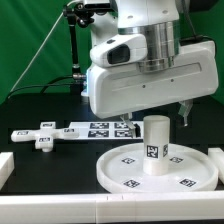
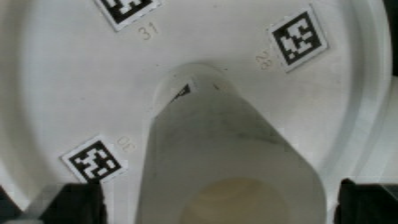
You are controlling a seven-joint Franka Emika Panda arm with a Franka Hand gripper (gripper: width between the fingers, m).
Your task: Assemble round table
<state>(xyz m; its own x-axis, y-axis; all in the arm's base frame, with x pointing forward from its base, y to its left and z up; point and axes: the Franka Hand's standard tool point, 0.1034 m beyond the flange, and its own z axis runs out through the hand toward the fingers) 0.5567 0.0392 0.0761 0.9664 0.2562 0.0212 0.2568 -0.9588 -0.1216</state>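
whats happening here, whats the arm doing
A robot arm is partway through building a small round table. The leg stands upright on the round disc. The gripper is right above the leg with a finger on either side; it is open, not gripping. The cross-bar foot lies loose on the table towards the exterior view's left, not yet attached.

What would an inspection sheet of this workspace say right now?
Surface: black table, marker board lying flat on it.
Job's things: leg upright on disc; foot lies apart, at the exterior view's left.
Clutter: white bracket at the near edge.
Grippers: gripper above the leg, fingers either side; open, not gripping.
Cables: dark cable by the rear stand.
Surroundings: green backdrop.
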